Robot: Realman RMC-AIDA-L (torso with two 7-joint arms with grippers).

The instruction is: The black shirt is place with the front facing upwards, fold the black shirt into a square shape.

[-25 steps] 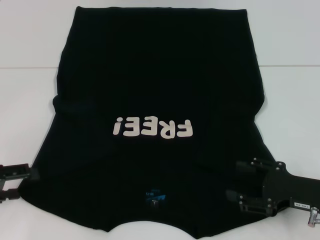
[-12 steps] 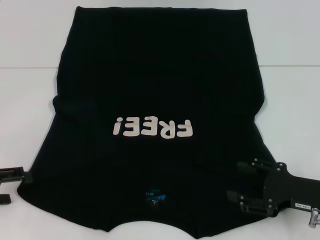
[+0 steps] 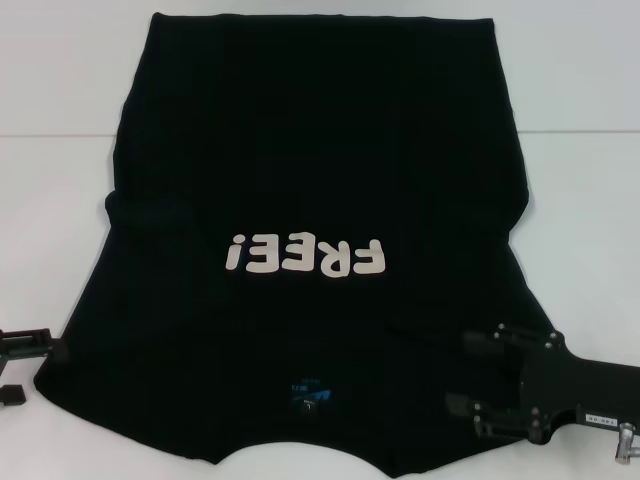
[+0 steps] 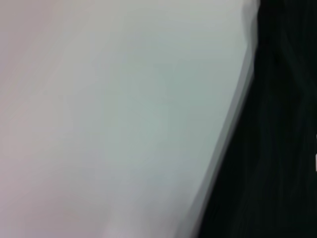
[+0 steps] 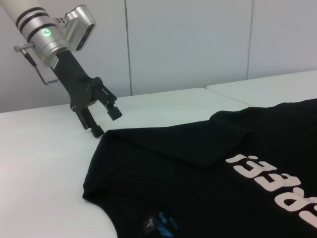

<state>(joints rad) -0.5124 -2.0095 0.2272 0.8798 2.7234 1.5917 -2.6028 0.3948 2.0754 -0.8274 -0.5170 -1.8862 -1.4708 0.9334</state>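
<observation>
The large black short-sleeved cloth T-shirt (image 3: 320, 200) lies flat and front-up on the smooth white counter (image 3: 60, 200), collar toward the robot, its off-white chunky "FREE!" print (image 3: 305, 256) across the chest and a small blue neck label (image 3: 308, 388) just inside the collar. No fold seems made on the body yet, so the step in hand looks like the approach for the first grab at the shoulders. The left black metal pincer (image 5: 101, 120) sits just beside the left shoulder corner, low over the counter, its fingers spread apart and empty. The right black metal pincer (image 3: 462, 374) hovers over the right shoulder cloth, jaws parted with nothing between them. The next move likely calls for each pincer to pinch one thin layer of edge without dragging it. The fabric looks soft, matte and limp, with faint creases near the sleeves; it should slump and slide easily on the slick surface.
</observation>
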